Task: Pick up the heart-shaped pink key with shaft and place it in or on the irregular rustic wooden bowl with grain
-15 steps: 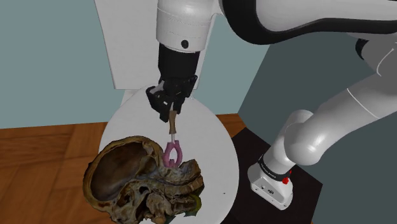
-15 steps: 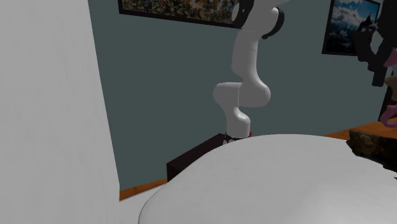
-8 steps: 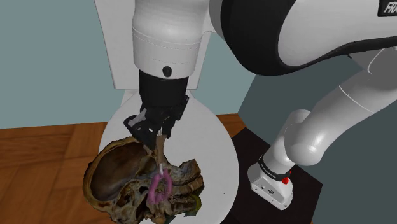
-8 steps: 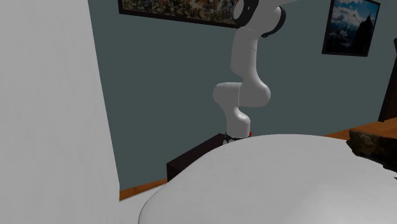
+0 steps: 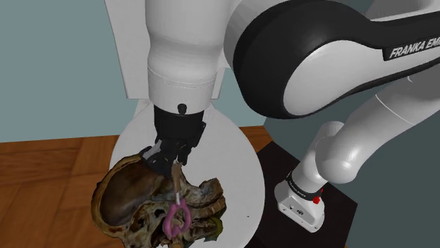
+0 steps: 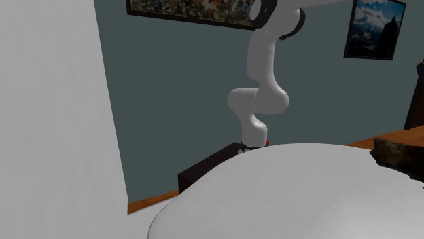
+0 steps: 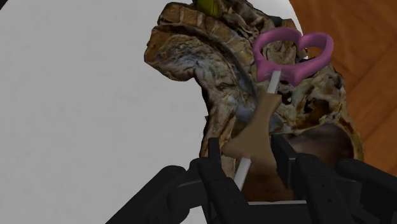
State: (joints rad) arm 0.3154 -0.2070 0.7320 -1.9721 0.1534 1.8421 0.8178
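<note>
My tool [image 5: 169, 156] is pinched almost shut on the shaft end of the key [image 5: 176, 217]. Its pink heart hangs low over the lumpy wall of the bowl [image 5: 127, 201], beside the hollow, not above it. If I let go here, I think the key could strike that ragged edge, slide off, and land on the white round top [image 5: 240, 151].

A white robot arm with dark joints [image 5: 338, 151] rises from its base at the shoulder view's lower right, arches high overhead and points its thick white wrist [image 5: 185, 63] almost straight down. Below the wrist hangs the all-black two-finger gripper [image 5: 171, 160], its fingers [image 7: 215, 162] drawn in and clasping the shaft of a pink heart-shaped key [image 7: 262, 121] between them.
</note>
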